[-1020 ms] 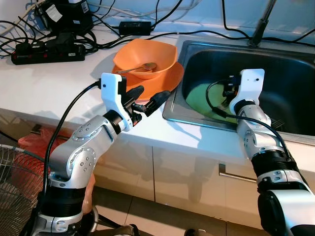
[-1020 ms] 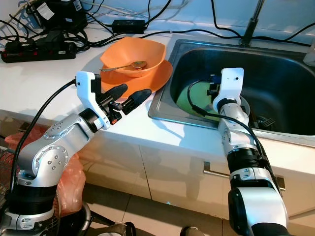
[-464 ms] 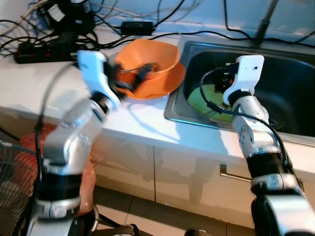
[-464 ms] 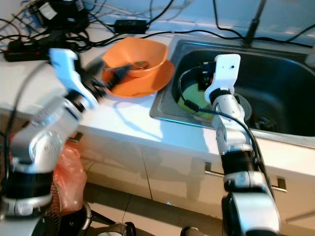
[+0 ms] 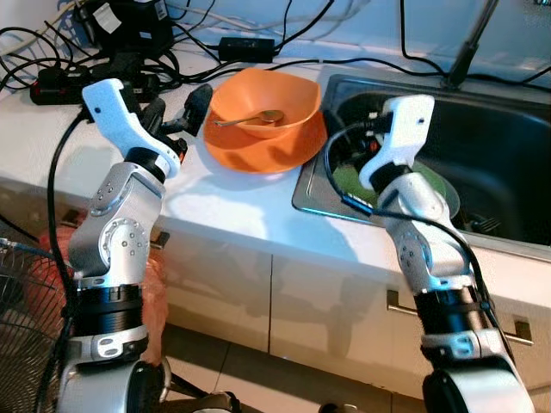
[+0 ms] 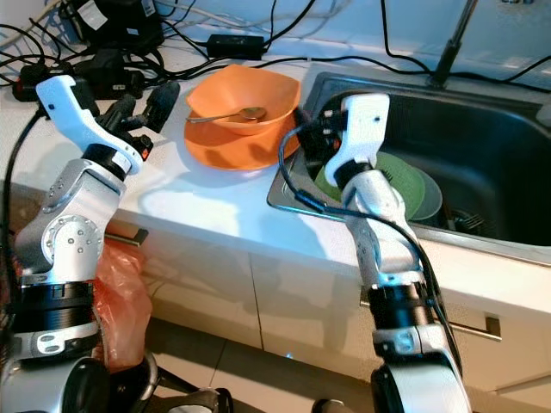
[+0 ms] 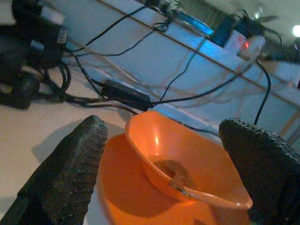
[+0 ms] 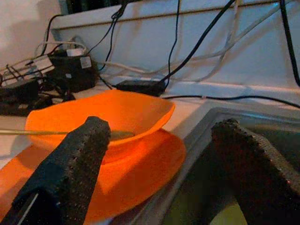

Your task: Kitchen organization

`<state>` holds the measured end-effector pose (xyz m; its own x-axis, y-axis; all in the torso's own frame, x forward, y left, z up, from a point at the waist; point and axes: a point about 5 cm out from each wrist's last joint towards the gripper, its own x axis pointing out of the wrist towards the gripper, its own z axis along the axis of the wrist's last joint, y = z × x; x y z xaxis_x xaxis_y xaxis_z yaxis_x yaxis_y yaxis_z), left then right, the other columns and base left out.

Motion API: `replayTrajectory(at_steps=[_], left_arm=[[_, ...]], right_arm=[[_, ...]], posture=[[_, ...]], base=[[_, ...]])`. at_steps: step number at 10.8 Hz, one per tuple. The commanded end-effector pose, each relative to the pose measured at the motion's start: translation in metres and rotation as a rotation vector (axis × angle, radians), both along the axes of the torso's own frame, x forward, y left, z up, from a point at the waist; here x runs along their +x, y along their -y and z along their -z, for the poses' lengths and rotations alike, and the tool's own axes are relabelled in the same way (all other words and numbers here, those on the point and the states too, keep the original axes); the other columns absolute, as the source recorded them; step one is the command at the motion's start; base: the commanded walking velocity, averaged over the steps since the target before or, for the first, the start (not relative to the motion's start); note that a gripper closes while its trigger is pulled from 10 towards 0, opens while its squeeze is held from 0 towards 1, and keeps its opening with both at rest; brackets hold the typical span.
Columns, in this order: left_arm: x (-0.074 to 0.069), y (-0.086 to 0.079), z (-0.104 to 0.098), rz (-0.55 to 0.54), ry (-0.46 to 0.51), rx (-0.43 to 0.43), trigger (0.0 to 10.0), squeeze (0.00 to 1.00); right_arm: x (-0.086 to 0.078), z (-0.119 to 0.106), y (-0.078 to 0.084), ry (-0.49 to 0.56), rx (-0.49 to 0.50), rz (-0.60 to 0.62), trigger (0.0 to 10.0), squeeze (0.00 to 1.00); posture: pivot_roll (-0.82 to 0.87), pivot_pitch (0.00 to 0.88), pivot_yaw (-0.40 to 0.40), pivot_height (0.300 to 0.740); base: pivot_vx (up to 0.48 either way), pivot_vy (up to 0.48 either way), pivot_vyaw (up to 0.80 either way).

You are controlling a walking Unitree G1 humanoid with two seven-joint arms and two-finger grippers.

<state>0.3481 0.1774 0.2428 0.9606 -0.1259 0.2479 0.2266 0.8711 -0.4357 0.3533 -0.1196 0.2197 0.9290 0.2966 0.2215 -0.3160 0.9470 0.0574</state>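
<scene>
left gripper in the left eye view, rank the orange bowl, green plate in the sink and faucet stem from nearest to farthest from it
From the left gripper:
1. orange bowl, just beside its open fingers on the counter, with a spoon inside.
2. green plate, farther to the robot's right, down in the sink.
3. faucet stem, farthest, behind the sink.

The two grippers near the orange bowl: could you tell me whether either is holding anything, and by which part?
Nothing is held. The left gripper and the right gripper are both open and empty, apart from the orange bowl and its spoon.

A home kitchen: steel sink (image 5: pixel 508 163) set in white countertop (image 5: pixel 52 146).
</scene>
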Motion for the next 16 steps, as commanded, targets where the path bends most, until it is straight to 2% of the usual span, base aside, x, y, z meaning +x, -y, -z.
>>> replayTrajectory(at_steps=[1,2,4,6,9,13,14,15,16], left_arm=[[0.003,-0.002,0.006,-0.014,-0.033,-0.068,10.0,0.84],[0.006,0.0,0.013,-0.008,-0.067,-0.14,10.0,0.0],[0.013,0.007,0.029,0.021,-0.138,-0.273,10.0,0.0],[0.02,0.014,0.036,0.05,-0.161,-0.334,10.0,0.0],[0.032,0.022,0.034,0.074,-0.167,-0.389,10.0,0.0],[0.041,0.023,0.03,0.087,-0.169,-0.409,10.0,0.0],[0.043,0.026,0.03,0.094,-0.171,-0.418,4.9,0.0],[0.044,0.026,0.031,0.097,-0.172,-0.421,0.9,0.0],[0.046,0.026,0.031,0.096,-0.17,-0.433,0.0,0.0]], right_arm=[[-0.004,-0.003,-0.002,0.003,0.007,-0.021,10.0,0.0],[-0.005,-0.004,-0.002,0.0,0.006,-0.024,10.0,0.0],[-0.008,-0.008,-0.004,0.002,0.005,-0.035,10.0,0.0],[-0.014,-0.008,-0.004,-0.003,0.002,-0.037,10.0,0.0],[-0.02,-0.007,0.001,-0.015,-0.01,-0.018,10.0,0.0],[-0.024,-0.007,0.003,-0.018,-0.011,-0.003,10.0,0.0],[-0.025,-0.007,0.003,-0.019,-0.01,0.0,10.0,0.0],[-0.025,-0.007,0.003,-0.021,-0.009,0.002,10.0,0.0],[-0.026,-0.007,0.004,-0.021,-0.01,0.005,10.0,0.0]], posture=[[0.02,0.087,0.008,0.74],[0.01,0.088,0.005,0.74],[-0.01,0.096,0.004,0.74],[-0.03,0.106,0.006,0.74],[-0.07,0.114,0.017,0.74],[-0.08,0.115,0.034,0.74],[-0.08,0.115,0.034,0.74],[-0.08,0.115,0.038,0.74],[-0.08,0.116,0.039,0.74]], base=[[0.0,0.0,0.0],[0.0,0.0,0.0],[0.0,0.0,0.0],[0.0,0.0,0.0],[0.0,0.0,0.0],[0.0,0.0,0.0],[0.0,0.0,0.0],[0.0,0.0,0.0],[0.0,0.0,0.0]])
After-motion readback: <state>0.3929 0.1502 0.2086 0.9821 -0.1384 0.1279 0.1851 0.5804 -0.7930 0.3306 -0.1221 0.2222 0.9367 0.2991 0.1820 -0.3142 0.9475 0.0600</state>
